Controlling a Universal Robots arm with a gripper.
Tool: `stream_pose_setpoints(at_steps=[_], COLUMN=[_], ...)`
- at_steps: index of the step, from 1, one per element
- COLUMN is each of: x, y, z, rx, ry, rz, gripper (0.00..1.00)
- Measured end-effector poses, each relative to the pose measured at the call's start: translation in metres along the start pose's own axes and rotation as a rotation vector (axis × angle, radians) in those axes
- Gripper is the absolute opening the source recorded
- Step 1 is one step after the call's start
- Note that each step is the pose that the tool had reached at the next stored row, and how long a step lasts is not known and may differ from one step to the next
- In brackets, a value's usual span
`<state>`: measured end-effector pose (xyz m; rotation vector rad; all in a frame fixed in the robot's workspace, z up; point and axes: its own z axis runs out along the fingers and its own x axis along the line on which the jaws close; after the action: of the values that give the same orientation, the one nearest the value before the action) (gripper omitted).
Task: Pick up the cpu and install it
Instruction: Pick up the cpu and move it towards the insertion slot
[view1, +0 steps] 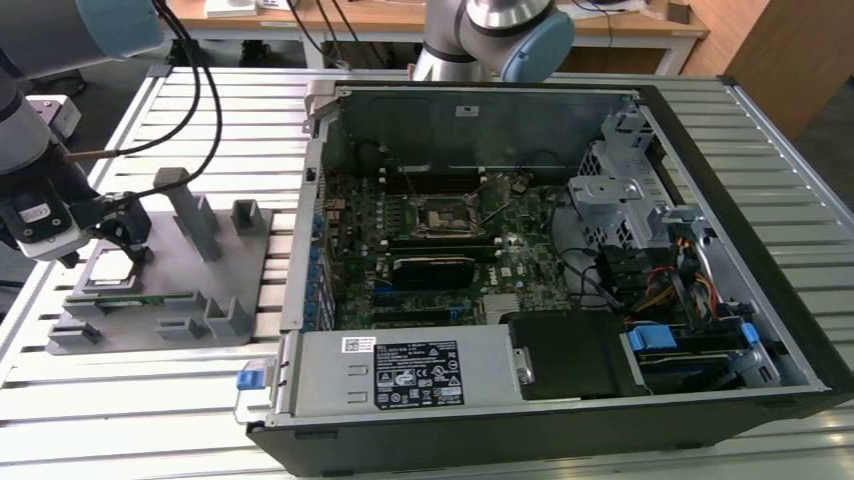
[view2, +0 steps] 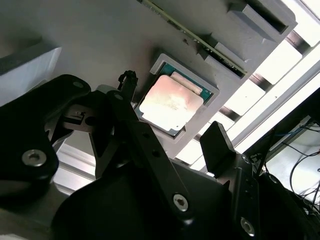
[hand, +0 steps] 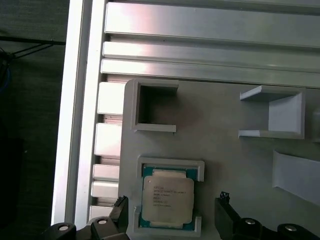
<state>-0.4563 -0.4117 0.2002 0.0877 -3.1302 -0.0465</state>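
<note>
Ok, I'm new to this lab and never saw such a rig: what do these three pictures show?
This is a robot arm with a two-fingered claw. One picture comes from a camera off the arm: a slatted table, an open computer case and a grey holder tray. The other two come from cameras at the arm's wrist, looking past the claw. The cpu, a silver square chip, lies in a pocket of the tray. The claw is open, a finger on either side of it, holding nothing.
</note>
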Motion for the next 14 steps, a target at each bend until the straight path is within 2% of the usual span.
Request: stream_pose_setpoints(at_steps=[14], x=[0.0000], y=[0.0006], z=[0.0063], rx=[0.0001], ry=[0.0003], rz=[0.000], gripper=[0.78])
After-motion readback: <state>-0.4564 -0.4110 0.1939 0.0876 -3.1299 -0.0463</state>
